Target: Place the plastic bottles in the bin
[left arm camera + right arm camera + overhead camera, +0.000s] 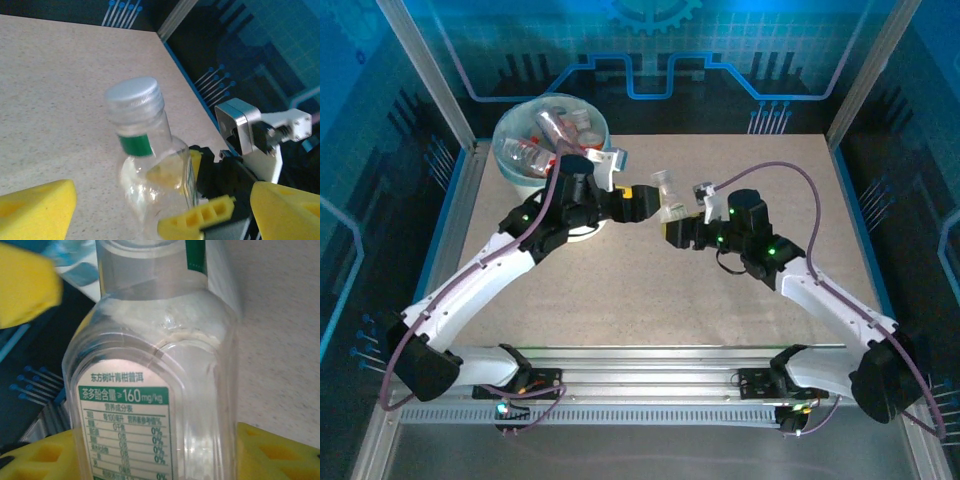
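One clear bottle (667,192) mid-table, clamped by the right gripper (678,222); the left gripper (655,203) spreads its fingers wide around it, and the bin (500,135) of bottles (555,125) stands behind. Left wrist camera catches its silver cap (134,95); right wrist, its printed label (125,435).

Bin (500,150) at upper left of frame, on the table (650,300), at its far left corner. Bottles (552,125) heaped inside the bin. Lone bottle (668,190) upright at frame centre, right of the bin. Left gripper (655,205) just left of it, right gripper (678,225) just below and right.
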Motion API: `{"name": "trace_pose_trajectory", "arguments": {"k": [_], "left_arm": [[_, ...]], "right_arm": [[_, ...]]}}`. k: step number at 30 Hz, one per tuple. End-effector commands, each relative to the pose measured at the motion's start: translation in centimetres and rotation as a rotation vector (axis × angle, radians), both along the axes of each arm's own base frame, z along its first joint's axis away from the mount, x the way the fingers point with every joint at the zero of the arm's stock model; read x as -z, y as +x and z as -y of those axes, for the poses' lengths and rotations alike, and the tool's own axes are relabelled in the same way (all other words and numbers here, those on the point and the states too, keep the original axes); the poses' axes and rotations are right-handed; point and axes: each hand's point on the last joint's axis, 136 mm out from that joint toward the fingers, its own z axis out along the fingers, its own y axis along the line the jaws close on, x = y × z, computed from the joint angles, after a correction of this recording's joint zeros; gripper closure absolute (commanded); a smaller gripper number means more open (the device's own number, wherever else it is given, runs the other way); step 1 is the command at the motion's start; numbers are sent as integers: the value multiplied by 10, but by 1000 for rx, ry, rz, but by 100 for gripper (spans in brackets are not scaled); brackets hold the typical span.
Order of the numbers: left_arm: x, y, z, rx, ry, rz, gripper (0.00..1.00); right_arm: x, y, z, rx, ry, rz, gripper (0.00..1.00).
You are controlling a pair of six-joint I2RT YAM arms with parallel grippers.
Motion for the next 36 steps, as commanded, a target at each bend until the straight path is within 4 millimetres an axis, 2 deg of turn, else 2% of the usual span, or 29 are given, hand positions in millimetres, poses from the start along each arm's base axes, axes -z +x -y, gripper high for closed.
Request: {"name": "trace_pose_trajectory", "arguments": {"k": [1,5,11,16,21,26,27,29,34,36], "left_arm": [[-12,-6,14,74,-57,-30,13],[-9,-6,16,78,-68,-56,22],[-1,-6,9,42,-47,-48,25],[-6,-8,7,40,-56,-28,33],[-10,-8,3,30,-52,-7,36],[-14,-10,0,28,-50,6,50],[-14,-10,-2,24,-48,8,53],[-15,-11,-5,14,-44,18,61],[-27,-4,-19,-43,-39,65,69],[-35,1,-30,-88,-42,90,77]], "right_arm": [[-25,-14,-13,-91,29,127,44],[-34,-27,-19,-114,32,167,43],[-40,-39,-21,-146,35,178,42],[-48,-53,-26,-188,45,204,42],[-46,-59,-33,-217,32,202,42],[-34,-59,-38,-216,-2,175,40],[-46,-57,-40,-208,6,196,40],[-46,-54,-41,-196,-7,193,39],[-53,-42,-38,-118,-46,194,27],[-57,-40,-36,-99,-48,195,20]]}}
